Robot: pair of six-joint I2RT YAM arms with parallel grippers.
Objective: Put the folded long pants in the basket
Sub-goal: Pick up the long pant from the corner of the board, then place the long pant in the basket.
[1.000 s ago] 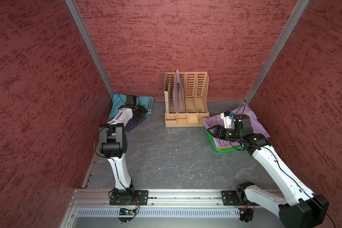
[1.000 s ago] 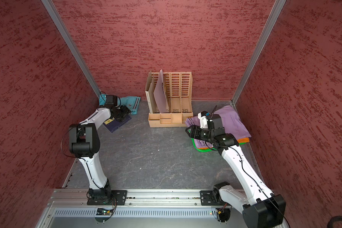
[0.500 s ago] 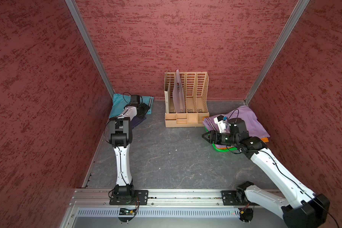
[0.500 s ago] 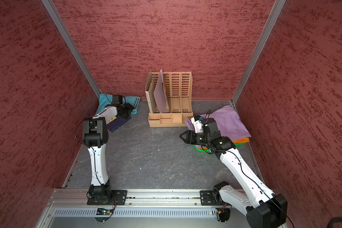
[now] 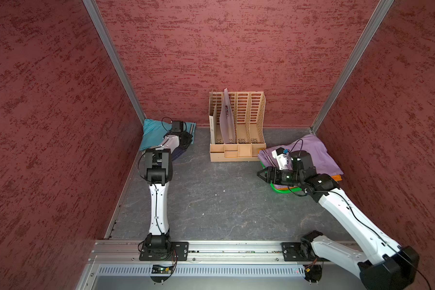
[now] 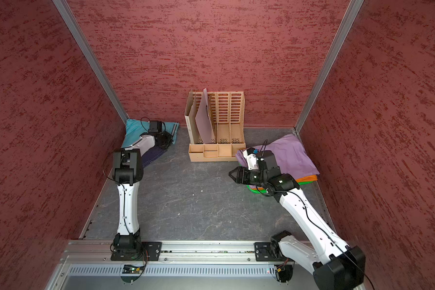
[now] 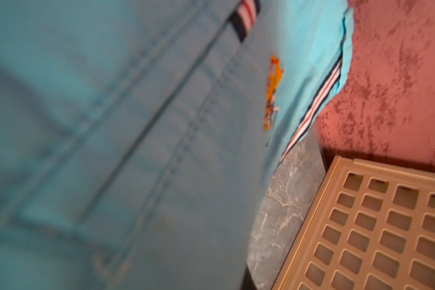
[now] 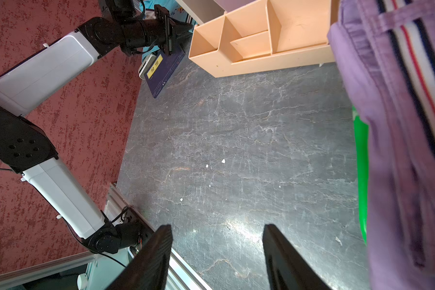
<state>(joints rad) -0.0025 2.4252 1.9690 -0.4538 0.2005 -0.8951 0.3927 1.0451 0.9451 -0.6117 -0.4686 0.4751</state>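
Turquoise pants point(image 5: 152, 133) lie folded in the far left corner of the grey surface point(image 5: 211, 200) in both top views, with a dark blue booklet point(image 5: 177, 154) just beside them toward the front. The left arm reaches over the cloth, and the left claw point(image 5: 186, 139) sits low at the right edge of the pants, its jaws too small to read from here. A beige file organizer point(image 6: 216, 153) stands against the back wall. To its right, near the side wall, is the green basket point(image 6: 255, 190). It is mostly covered by the lilac pants point(image 6: 291, 155) piled on top, and the orange pants point(image 6: 309, 178) show as a strip beneath them. The right claw point(image 6: 232, 173) hovers just left of the basket, pointing left, jaws apart and empty. In the left wrist view the blurred turquoise pants point(image 7: 136, 150) fill most of the frame, showing a striped waistband and an orange emblem, beside a corner of the organizer point(image 7: 374, 226). No fingers show; the claw is closed, though on what cannot be told. In the right wrist view the right claw point(image 8: 217, 227) shows two dark fingers point(image 8: 158, 251) spread over bare surface point(image 8: 236, 150). The lilac pants point(image 8: 399, 150) overhang the basket wall point(image 8: 360, 163). Across the surface the left claw point(image 8: 186, 25) has its jaws together above the booklet point(image 8: 163, 72).
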